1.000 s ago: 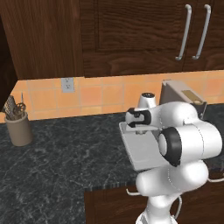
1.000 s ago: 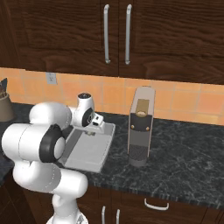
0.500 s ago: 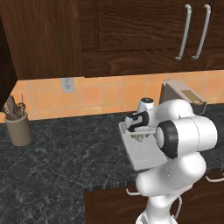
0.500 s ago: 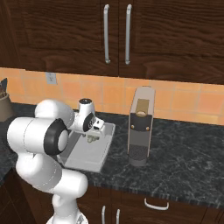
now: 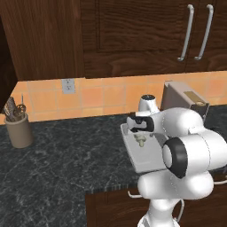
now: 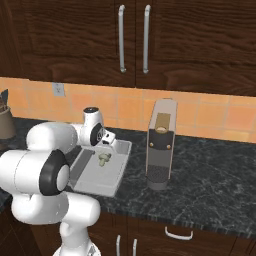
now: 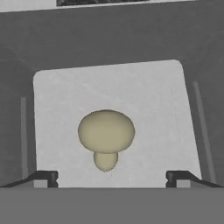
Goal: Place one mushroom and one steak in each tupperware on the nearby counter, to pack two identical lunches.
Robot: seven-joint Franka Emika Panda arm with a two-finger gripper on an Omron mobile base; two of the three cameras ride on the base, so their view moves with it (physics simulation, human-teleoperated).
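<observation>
A pale tan mushroom (image 7: pixel 106 131) lies on its side on the light floor of a shallow grey tupperware (image 7: pixel 153 96). This tupperware (image 5: pixel 146 166) sits on the dark speckled counter (image 5: pixel 57 168) in front of the robot. My gripper (image 7: pixel 112 177) hangs just above the mushroom, open, its two fingertips (image 7: pixel 43 178) wide apart and holding nothing. From the base views, the gripper (image 5: pixel 136 131) points down over the far half of the tupperware (image 6: pixel 95 182), with the mushroom (image 5: pixel 141 142) (image 6: pixel 104 158) right under it. No steak is in view.
A tall brown coffee machine (image 6: pixel 161 145) stands right of the tupperware, close to its edge. A utensil crock (image 5: pixel 18 128) is at the far left of the counter. Dark wall cabinets with silver handles (image 6: pixel 121 37) hang above. Open counter lies to the left.
The arm's elbow has swung lower and to the side. The hand stays over the tupperware, and the mushroom now lies plainly under the open fingers.
</observation>
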